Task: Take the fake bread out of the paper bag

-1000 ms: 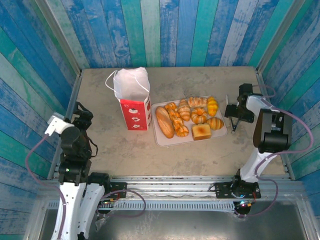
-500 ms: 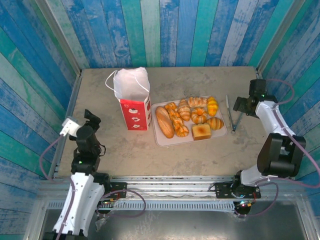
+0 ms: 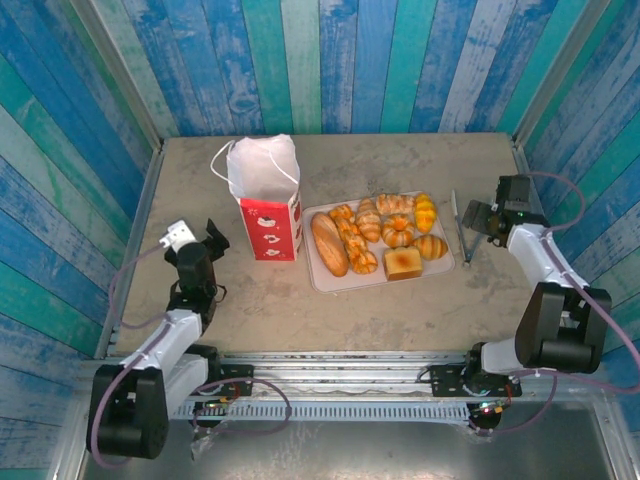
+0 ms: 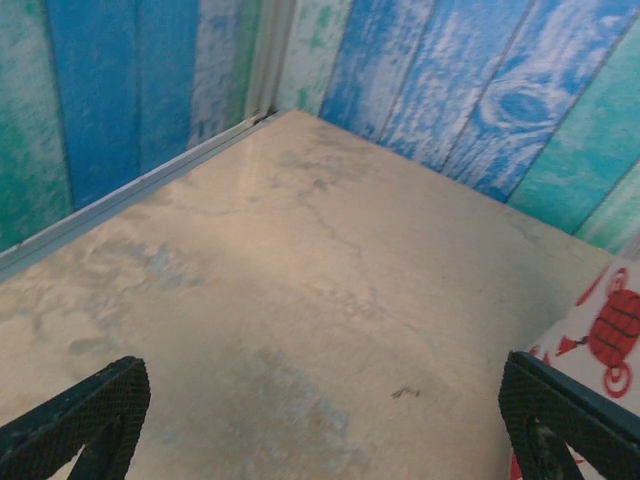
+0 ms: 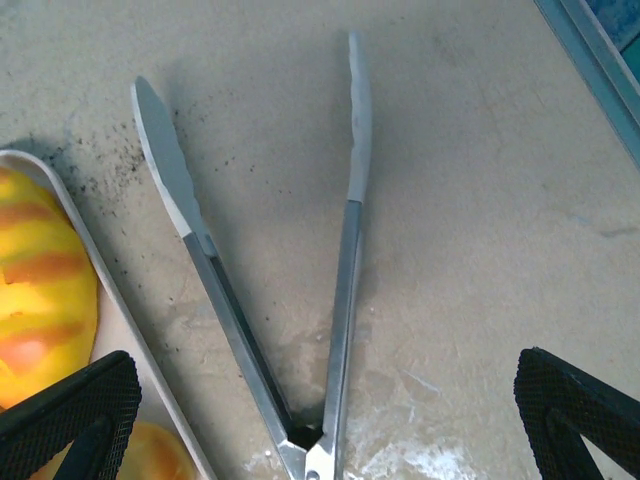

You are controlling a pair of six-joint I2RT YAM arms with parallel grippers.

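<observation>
Top external view: the fake bread [image 3: 380,238] was recorded lying on the pale tray [image 3: 325,283], outside and just right of the upright paper bag [image 3: 268,200], whose contents could not be determined. Metal tongs [image 5: 345,230] were noted beside the tray. The left gripper [image 4: 320,385] and the right gripper [image 5: 325,375] were found spread apart, empty.

Red paper bag [image 3: 270,226] upright, white-blotched print, golden-orange fake bread [image 3: 397,233] spread just right of it

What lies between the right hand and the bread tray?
Open metal tongs lie on the table, beside the tray and in front of the right hand; seen in the top external and right wrist views.
</observation>
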